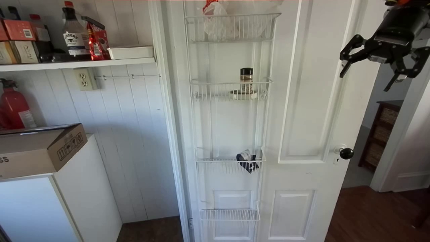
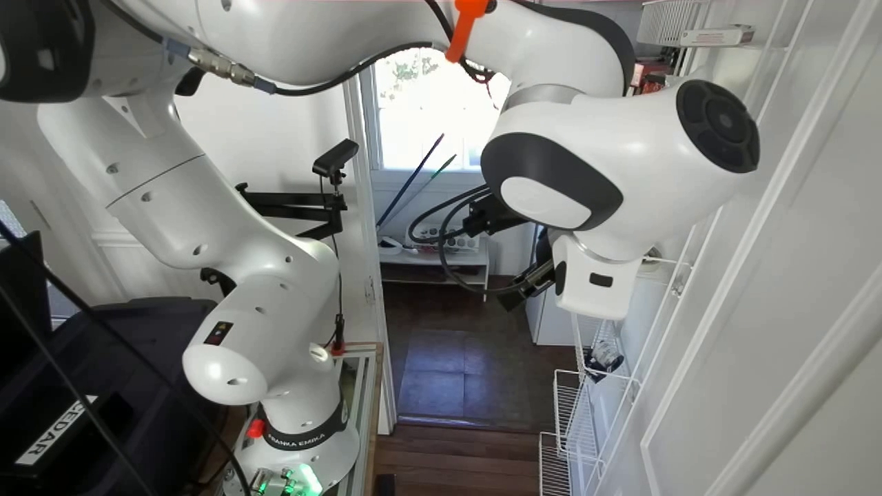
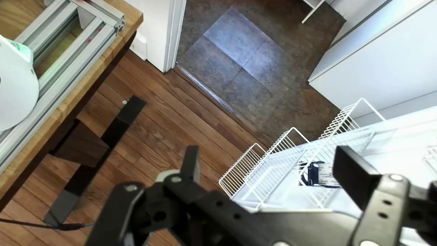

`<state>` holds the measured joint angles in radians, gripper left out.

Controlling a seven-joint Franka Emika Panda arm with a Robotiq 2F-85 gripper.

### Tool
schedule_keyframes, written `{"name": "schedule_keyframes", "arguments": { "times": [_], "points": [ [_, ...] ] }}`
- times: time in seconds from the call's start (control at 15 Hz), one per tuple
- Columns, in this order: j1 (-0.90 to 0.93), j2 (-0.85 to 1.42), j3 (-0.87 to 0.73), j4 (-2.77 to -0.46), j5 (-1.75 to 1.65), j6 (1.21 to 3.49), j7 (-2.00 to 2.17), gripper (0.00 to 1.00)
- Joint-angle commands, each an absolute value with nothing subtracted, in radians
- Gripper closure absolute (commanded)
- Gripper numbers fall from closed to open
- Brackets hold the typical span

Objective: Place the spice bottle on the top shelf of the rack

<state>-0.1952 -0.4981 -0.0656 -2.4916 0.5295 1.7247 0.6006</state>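
Note:
The spice bottle (image 1: pixel 246 80), slim with a dark cap, stands upright on a pale round piece in the basket below the bagged one. It is hidden in the other views. The highest basket in that exterior view, apparently the top shelf (image 1: pixel 262 14), holds a clear plastic bag; the picture cuts off just above. The rack (image 1: pixel 267 117) of white wire hangs on the door; its lower baskets also show in the wrist view (image 3: pixel 266 167). My gripper (image 1: pixel 366 80) is open and empty, right of the rack, apart from it. Its open fingers show in the wrist view (image 3: pixel 268 153).
A crumpled dark-and-white packet (image 1: pixel 248 160) lies in a lower basket. A flat box (image 2: pixel 716 36) sits high beside a wire basket (image 2: pixel 668 24). The door knob (image 1: pixel 346 153) sticks out at the right. A wall shelf (image 1: pixel 127 62) holds bottles and boxes. The robot's table (image 3: pixel 102 58) stands opposite.

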Motion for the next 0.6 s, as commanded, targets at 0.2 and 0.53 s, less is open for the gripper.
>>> {"name": "schedule_keyframes", "arguments": {
  "times": [0.2,0.53],
  "points": [
    [-0.188,-0.474,-0.054,-2.512,0.615,1.749,0.652,0.0],
    [-0.178,-0.468,-0.019,-2.546,0.818,1.829,0.8,0.0]
  ]
}}
